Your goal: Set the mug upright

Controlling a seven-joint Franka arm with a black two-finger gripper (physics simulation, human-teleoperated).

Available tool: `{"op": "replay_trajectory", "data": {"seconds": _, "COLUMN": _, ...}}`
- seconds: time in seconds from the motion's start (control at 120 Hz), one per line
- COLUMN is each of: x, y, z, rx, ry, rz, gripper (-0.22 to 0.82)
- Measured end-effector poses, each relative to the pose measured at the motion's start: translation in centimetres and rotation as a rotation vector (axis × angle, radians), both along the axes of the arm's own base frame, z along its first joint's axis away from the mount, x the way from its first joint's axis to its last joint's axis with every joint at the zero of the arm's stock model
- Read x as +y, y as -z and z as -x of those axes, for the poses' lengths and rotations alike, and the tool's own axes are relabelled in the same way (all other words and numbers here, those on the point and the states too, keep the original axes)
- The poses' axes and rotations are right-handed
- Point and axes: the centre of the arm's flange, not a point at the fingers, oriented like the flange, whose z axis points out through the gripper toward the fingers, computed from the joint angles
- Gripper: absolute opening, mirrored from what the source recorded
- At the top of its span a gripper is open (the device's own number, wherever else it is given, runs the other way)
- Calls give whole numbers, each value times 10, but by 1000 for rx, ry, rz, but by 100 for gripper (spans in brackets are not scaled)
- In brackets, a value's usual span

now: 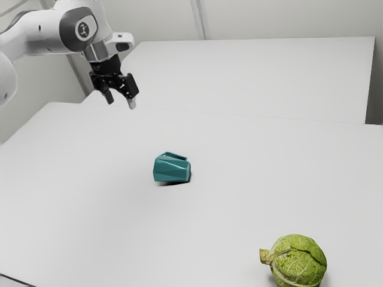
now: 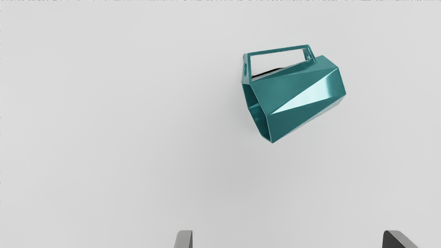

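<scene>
My gripper (image 1: 120, 104) hangs above the table at the exterior view's upper left, apart from the mug and holding nothing. A teal faceted mug (image 1: 172, 168) lies on its side on the white table, lower and further toward the exterior view's right. In the wrist view the mug (image 2: 299, 93) shows its handle along one side, and its mouth is partly visible. The two fingertips of the gripper (image 2: 287, 239) stand wide apart, with the mug beyond them and not between them.
A green cabbage (image 1: 298, 260) rests on the white table (image 1: 90, 209) near the exterior view's lower right. Another white surface (image 1: 251, 78) stands behind the table, with a pale wall at the back.
</scene>
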Motion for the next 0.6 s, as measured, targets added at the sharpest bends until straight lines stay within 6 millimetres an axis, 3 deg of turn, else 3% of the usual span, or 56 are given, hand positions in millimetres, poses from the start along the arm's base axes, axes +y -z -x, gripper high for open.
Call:
{"op": "replay_trajectory", "data": {"seconds": 0.167, "x": 4, "y": -1, "z": 1, "rx": -36, "ry": -12, "rz": -6, "gripper": 60}}
{"op": "replay_trajectory", "data": {"seconds": 0.233, "x": 9, "y": 9, "z": 14, "rx": -33, "ry": -28, "rz": 1, "gripper": 60}}
{"op": "replay_trajectory", "data": {"seconds": 0.325, "x": 18, "y": 22, "z": 48, "rx": -55, "ry": -61, "rz": 28, "gripper": 60}}
{"op": "replay_trajectory", "data": {"seconds": 0.375, "x": 32, "y": 30, "z": 60, "rx": -70, "ry": -114, "rz": 65, "gripper": 60}}
{"op": "replay_trajectory", "data": {"seconds": 0.467, "x": 77, "y": 55, "z": 77, "rx": -84, "ry": -273, "rz": 173, "gripper": 60}}
{"op": "replay_trajectory", "data": {"seconds": 0.6, "x": 101, "y": 93, "z": 107, "rx": -117, "ry": -449, "rz": 399, "gripper": 60}}
